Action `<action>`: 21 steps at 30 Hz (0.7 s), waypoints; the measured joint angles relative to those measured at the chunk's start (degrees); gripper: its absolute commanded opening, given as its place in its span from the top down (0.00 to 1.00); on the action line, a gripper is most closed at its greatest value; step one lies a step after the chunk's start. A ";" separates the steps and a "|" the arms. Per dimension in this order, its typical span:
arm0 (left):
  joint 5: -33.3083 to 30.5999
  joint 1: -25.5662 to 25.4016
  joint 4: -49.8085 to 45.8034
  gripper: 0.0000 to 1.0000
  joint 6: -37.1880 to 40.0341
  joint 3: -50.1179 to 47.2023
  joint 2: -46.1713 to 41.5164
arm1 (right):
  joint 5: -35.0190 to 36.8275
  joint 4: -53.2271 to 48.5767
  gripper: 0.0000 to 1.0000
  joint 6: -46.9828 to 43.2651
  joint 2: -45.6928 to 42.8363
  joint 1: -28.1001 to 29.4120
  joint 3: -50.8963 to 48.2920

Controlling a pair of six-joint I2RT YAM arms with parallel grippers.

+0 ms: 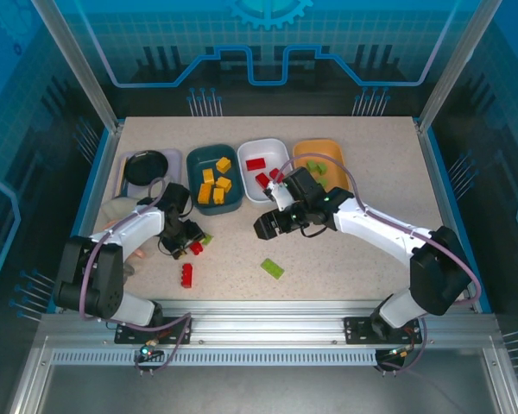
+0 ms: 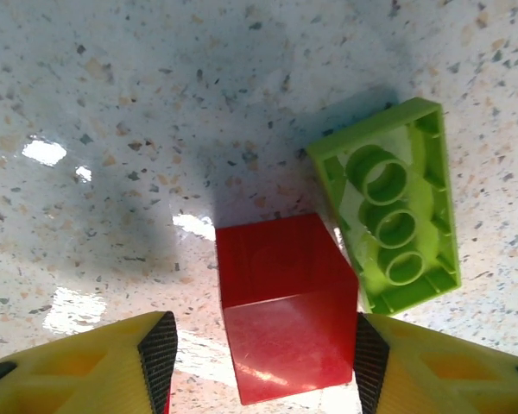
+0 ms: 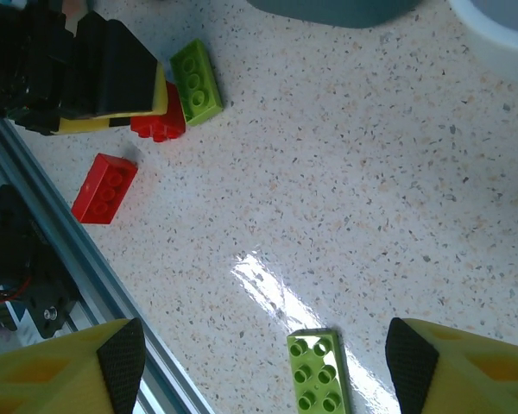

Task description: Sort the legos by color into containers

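Observation:
A red lego (image 2: 285, 315) lies on the table between the fingers of my left gripper (image 2: 263, 354). The right pad is against it and the left pad stands a little apart, so the gripper is open. A green lego (image 2: 393, 207) lies upside down just beside the red one. My right gripper (image 1: 272, 224) hovers open over mid-table, above another green lego (image 3: 318, 371). A second red lego (image 1: 187, 274) rests near the front edge. At the back, the teal container (image 1: 192, 155) holds yellow legos, the white container (image 1: 268, 143) red ones, and the orange container (image 1: 319, 144) green ones.
A black round dish (image 1: 145, 166) sits at the back left on a pale tray. The metal rail (image 3: 86, 267) of the table's front edge runs close to the loose red lego (image 3: 104, 188).

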 measured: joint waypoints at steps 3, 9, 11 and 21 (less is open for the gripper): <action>-0.09 0.00 -0.02 0.53 0.31 -0.39 0.07 | -0.02 0.00 0.25 -0.02 0.07 0.00 0.13; -0.98 0.02 0.02 0.62 0.42 -1.62 -0.11 | -0.02 0.02 0.25 -0.02 0.50 0.00 1.88; -1.14 0.04 0.00 0.69 0.61 -1.73 -0.52 | -0.22 0.07 0.26 -0.02 0.57 0.00 2.16; -7.06 -7.13 -10.32 0.71 1.57 12.55 -8.48 | 5.09 0.04 0.27 2.69 -5.29 -2.32 2.49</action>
